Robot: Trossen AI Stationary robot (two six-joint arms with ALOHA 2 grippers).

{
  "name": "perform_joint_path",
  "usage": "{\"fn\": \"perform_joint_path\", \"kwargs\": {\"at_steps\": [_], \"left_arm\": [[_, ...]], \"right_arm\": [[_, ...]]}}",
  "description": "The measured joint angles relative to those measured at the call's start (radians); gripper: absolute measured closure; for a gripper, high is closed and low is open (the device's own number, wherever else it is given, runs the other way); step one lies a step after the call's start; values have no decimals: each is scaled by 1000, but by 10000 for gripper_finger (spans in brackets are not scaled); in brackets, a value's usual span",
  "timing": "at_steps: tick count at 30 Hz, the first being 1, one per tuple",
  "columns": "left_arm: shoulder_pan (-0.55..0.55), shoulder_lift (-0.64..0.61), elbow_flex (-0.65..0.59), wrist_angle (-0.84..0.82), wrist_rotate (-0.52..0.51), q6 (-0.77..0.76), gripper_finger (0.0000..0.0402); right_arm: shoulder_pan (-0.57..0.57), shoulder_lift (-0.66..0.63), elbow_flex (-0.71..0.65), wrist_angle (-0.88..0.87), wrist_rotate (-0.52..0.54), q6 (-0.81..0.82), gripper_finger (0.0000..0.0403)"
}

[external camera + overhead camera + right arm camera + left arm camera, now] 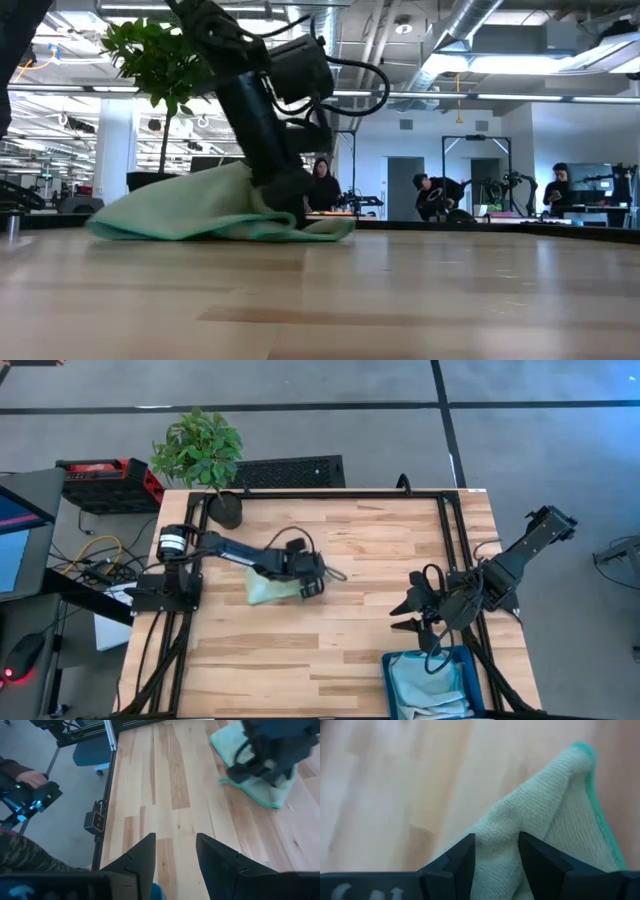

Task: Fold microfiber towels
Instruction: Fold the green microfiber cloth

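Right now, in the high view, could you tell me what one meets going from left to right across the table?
Potted plant → light green towel → left gripper → right gripper → teal bin holding folded towels.

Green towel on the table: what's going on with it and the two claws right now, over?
Left gripper down on the light green towel, fingers part open. Right gripper open, empty, above the teal bin. Path clear.
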State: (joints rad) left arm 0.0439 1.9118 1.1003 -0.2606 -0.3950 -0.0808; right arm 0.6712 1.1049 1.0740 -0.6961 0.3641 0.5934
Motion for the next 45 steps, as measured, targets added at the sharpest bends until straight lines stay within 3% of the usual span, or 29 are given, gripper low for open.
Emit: {"fn": "perform_joint_path", "kwargs": {"at_steps": [4,9,15,20,25,31,37,45], "left_arm": [[45,0,10,49,1,3,256],[41,-55,112,-125,9,-32,256],[-56,-196,231,-409,5,-58,256],[-196,-369,265,-518,-41,-234,256],[-349,-504,266,-537,-142,-413,256],[-474,-552,266,-576,-235,-507,256],[-519,-552,266,-575,-242,-564,256],[-530,-552,266,-580,-242,-579,256]], "right_arm": [[0,0,0,0,0,0,239],[0,0,0,-1,1,0,239],[-38,41,0,-3,9,-109,239],[-149,139,-1,27,9,-284,239],[-274,265,-1,253,2,-404,239],[-362,424,0,525,0,-493,239],[-400,558,0,624,-58,-494,239],[-435,733,0,759,-23,-518,239]]}}
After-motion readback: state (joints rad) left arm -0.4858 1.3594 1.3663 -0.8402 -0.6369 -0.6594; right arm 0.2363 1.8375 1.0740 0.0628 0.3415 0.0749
